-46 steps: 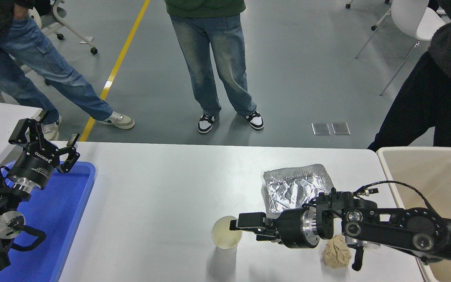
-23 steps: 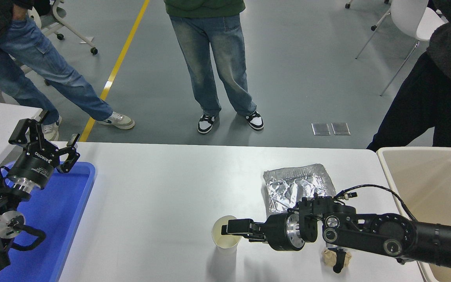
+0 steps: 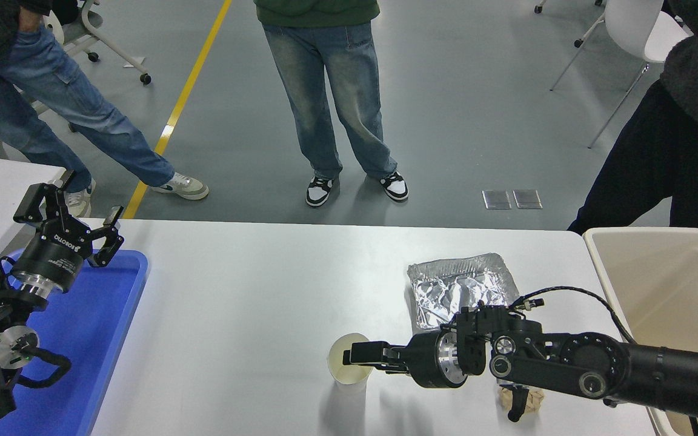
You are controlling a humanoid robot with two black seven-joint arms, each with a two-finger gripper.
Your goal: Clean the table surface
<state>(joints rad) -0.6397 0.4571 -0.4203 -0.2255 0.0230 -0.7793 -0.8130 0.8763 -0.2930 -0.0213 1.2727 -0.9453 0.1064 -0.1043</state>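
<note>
Head view shows my right hand stretched out level and pointing left, low over the counter, with its fingertips at the rim of the paper cup. One finger lies across the cup's mouth; I cannot tell from here whether the fingers have pinched the cup wall or only sit at it. The right arm runs almost flat from the right edge, wrist rolled so the silver flange faces the camera, and a black cable loops above the forearm.

Under that forearm, a crumpled brown paper ball lies on the counter, mostly hidden by the arm. Just behind the wrist sits a crinkled foil bag, apart from the cup. The cup stands upright on the near middle of the white counter, which fills the lower half of the picture.

A beige bin sits at the counter's right end. At the lower left, my left hand is parked above the blue tray, its fingers spread wide and holding nothing.

Beyond the far edge, 3 people stand on the grey floor; the middle person wears faded jeans.
</note>
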